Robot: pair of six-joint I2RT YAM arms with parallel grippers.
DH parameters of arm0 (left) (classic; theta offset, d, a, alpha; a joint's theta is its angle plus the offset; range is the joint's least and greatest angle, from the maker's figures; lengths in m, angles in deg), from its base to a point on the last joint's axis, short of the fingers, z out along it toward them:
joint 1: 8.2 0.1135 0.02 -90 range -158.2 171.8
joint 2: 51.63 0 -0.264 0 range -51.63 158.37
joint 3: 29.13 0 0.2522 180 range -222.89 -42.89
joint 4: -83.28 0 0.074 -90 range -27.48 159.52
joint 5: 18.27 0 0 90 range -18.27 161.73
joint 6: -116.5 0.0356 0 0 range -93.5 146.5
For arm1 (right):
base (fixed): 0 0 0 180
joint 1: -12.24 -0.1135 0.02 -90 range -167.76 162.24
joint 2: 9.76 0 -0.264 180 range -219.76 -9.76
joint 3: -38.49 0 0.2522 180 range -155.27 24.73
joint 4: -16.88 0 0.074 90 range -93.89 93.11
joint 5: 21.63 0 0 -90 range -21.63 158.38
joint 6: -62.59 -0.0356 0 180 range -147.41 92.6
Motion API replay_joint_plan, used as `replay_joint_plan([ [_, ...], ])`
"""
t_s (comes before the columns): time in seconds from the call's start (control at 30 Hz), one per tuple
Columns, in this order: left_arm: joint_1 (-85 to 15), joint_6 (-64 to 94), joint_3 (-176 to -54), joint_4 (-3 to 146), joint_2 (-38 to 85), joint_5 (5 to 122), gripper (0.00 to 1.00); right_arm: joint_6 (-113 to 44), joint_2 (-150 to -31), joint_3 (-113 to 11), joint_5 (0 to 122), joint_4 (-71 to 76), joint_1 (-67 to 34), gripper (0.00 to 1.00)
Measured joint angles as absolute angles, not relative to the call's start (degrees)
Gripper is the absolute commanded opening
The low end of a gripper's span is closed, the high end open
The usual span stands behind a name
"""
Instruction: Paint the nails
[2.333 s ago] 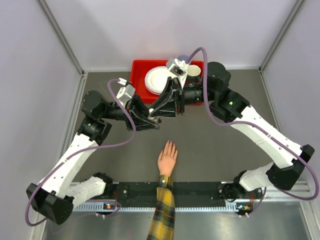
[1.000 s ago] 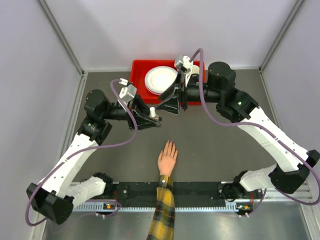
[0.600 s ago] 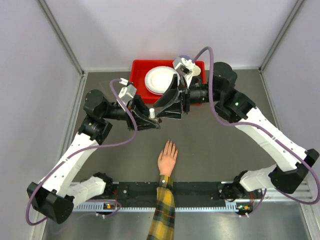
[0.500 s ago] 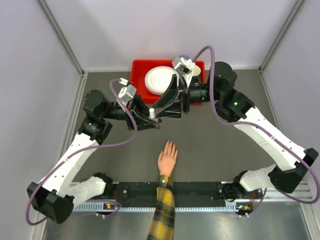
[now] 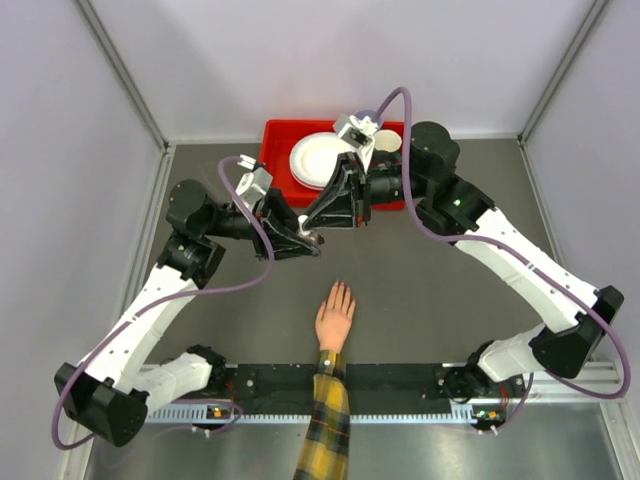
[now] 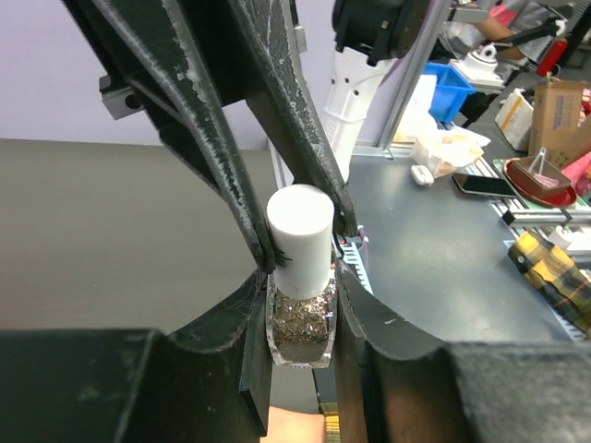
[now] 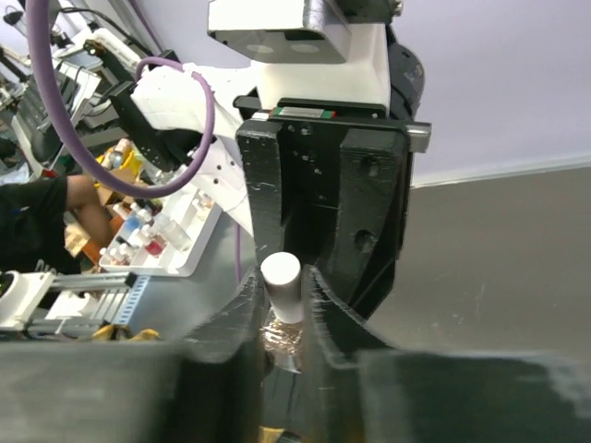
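A peach hand (image 5: 335, 318) with a yellow-and-dark plaid sleeve (image 5: 325, 430) lies flat on the table, and its tiny nails (image 5: 340, 290) point toward the back. Behind it, my left gripper (image 5: 308, 240) is shut on the body of a small clear bottle (image 6: 300, 328) of glittery polish. My right gripper (image 5: 318, 226) is shut on its white cap (image 6: 299, 240) from the other side. In the right wrist view the right gripper (image 7: 283, 286) pinches the cap (image 7: 282, 281) above the bottle (image 7: 282, 340). In the left wrist view the left gripper (image 6: 301, 295) shows, with the hand (image 6: 295, 429) just below.
A red bin (image 5: 275, 140) at the back holds white plates (image 5: 320, 160) and a cup (image 5: 387, 142). The black base rail (image 5: 400, 380) runs along the near edge. Grey walls close in the table on the left, right and back.
The right gripper had drawn back from the bottle, leaving the white cap bare. It has since moved in to the left and closed on the cap. The left gripper and the hand stayed put.
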State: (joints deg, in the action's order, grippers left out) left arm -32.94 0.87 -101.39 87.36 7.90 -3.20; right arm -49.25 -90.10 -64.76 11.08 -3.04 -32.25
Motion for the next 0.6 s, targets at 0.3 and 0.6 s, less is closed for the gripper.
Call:
replay_joint_plan([
  [0.3, -33.09, 11.58, -104.73, 71.28, 7.33, 16.10, 0.00, -38.63, -86.58, -62.86, 43.03, -7.82, -39.57, 0.00],
  [0.6, -32.78, 16.19, -104.67, 68.06, 6.06, 46.13, 0.00, -34.39, -84.87, -59.65, 87.10, -11.30, -55.61, 0.00],
])
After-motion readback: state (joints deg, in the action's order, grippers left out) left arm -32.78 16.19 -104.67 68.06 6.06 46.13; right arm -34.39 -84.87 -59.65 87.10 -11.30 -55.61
